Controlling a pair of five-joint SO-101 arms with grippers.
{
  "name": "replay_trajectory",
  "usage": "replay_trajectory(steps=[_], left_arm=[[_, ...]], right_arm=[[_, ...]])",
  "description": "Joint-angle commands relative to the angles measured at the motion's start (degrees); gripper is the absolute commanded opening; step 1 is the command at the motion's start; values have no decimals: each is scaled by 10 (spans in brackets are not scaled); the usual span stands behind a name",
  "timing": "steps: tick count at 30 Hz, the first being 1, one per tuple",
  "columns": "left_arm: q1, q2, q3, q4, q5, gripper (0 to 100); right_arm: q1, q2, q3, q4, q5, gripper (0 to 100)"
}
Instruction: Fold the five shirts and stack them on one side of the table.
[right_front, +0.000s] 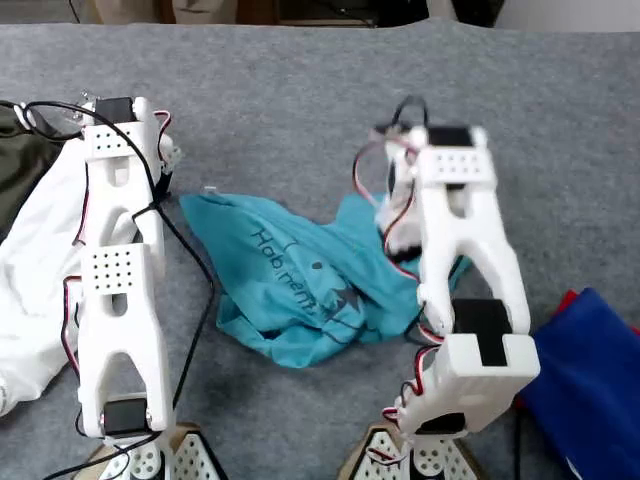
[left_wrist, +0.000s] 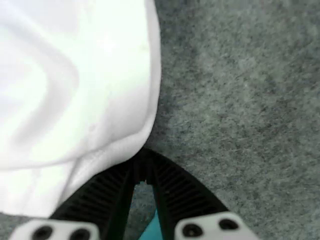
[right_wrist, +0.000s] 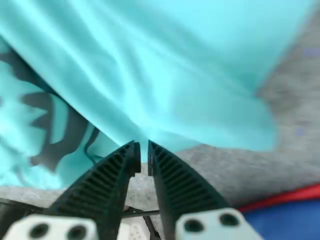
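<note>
You have one teal shirt (right_front: 290, 280), one white shirt (right_front: 40, 250) left of it and one blue shirt (right_front: 590, 370) right of it. Your right gripper (right_wrist: 143, 150) pinches the teal shirt; your left gripper (left_wrist: 143, 167) is pressed together.

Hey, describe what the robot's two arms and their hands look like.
The left arm and right arm are white plastic shells with black motors at the joints, trailing black and red-and-white cables. The left arm has a patch of small holes. The left hand and right hand have black ribbed fingers on white mounts.
</note>
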Motion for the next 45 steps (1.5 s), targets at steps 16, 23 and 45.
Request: replay_trajectory(steps=[16,23,45], left_arm=[[-5,-4,-25,9,-14,20],[-4,-4,-25,7,-14,20],[4,-3,-25,6,-15,20]], right_arm=[[44,337,-444,-3,-56,147],[57,476,-643,44,-56,151],[83,548,-705,36,-52,150]])
